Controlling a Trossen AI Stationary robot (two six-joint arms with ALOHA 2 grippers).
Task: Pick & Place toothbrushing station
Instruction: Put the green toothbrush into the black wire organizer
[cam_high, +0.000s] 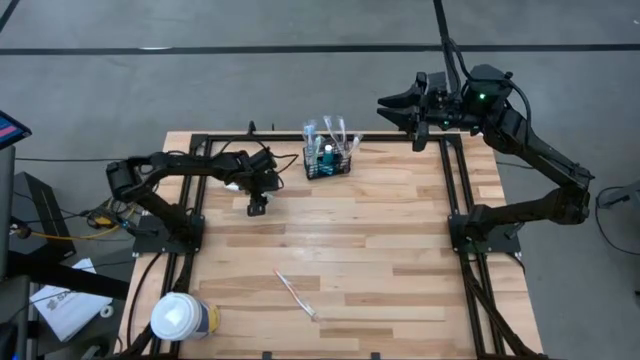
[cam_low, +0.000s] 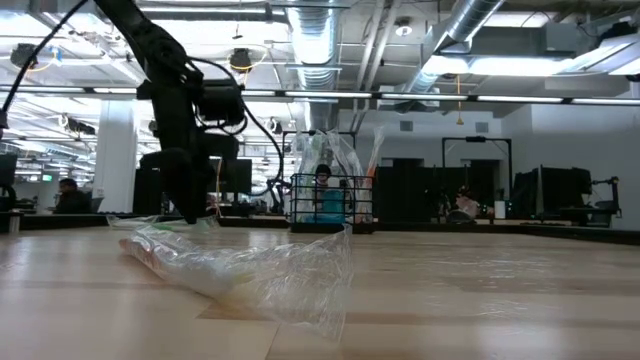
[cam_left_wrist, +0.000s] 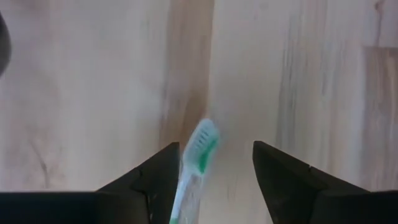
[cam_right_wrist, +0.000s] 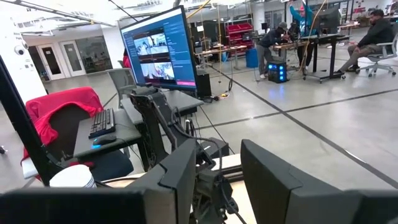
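Observation:
The black wire-mesh basket (cam_high: 330, 163) stands at the table's far middle with several toothbrushes and a teal tube upright in it; it also shows in the low view (cam_low: 330, 200). My left gripper (cam_high: 257, 207) points down at the table just left of the basket, fingers open (cam_left_wrist: 216, 155). A white-and-green toothbrush (cam_left_wrist: 200, 146) shows between its fingers, close to one of them, its bristled head over the wood. My right gripper (cam_high: 392, 108) is open (cam_right_wrist: 219, 162), raised beyond the table's far right edge, and empty. My left gripper stands open with the toothbrush's handle (cam_left_wrist: 183, 199) running along the inner side of one finger (cam_left_wrist: 163, 177). The head points away from the gripper toward the table. Whether the finger touches the handle, I cannot tell.
A toothbrush in a clear wrapper (cam_high: 296, 295) lies on the table's near middle and fills the low view's foreground (cam_low: 240, 270). A white-lidded cup (cam_high: 182, 318) stands at the near left corner. Black frame rails (cam_high: 455, 190) run along the table's sides.

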